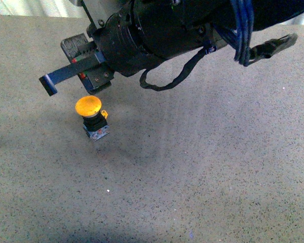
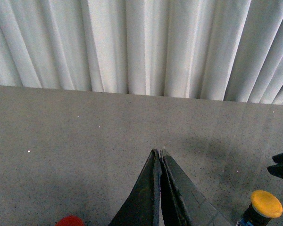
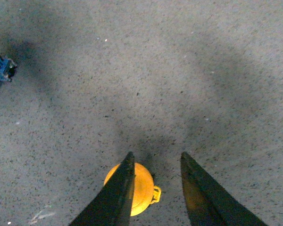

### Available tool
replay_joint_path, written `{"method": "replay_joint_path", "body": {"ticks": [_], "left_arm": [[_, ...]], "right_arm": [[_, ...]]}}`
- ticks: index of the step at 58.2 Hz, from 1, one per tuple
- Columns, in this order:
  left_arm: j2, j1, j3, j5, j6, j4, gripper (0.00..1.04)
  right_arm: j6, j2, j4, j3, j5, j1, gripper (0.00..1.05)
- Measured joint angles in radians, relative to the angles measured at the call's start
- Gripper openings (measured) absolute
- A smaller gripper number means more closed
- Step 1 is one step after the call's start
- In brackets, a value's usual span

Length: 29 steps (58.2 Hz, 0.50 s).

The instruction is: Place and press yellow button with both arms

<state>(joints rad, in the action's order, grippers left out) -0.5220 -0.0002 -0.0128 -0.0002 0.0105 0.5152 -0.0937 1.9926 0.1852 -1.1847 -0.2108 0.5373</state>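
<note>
The yellow button stands upright on the grey speckled table, with a domed yellow cap, a black collar and a blue-grey base with a yellow tab. My right gripper hangs just above and behind it. In the right wrist view my right gripper is open, the button's cap lies below partly behind one finger, and nothing is held. My left gripper is shut and empty, with the button off to one side. The left gripper does not show in the front view.
A white pleated curtain hangs behind the table's far edge. A small red object shows at the edge of the left wrist view. A blue and black object sits at the edge of the right wrist view. Black cables dangle from the arm.
</note>
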Motion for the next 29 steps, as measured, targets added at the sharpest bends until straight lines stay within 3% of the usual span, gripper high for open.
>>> {"method": "replay_joint_path", "body": {"ticks": [9,29], "left_arm": [[0.084,0.000,0.000,0.000,0.000,-0.080,0.01],[0.219,0.000,0.000,0.000,0.000,-0.211,0.01]], "right_arm": [[0.002,0.025,-0.016,-0.004,-0.012,0.011,0.01],[0.019,0.044,-0.058,-0.038,-0.026,0.022,0.01]]}}
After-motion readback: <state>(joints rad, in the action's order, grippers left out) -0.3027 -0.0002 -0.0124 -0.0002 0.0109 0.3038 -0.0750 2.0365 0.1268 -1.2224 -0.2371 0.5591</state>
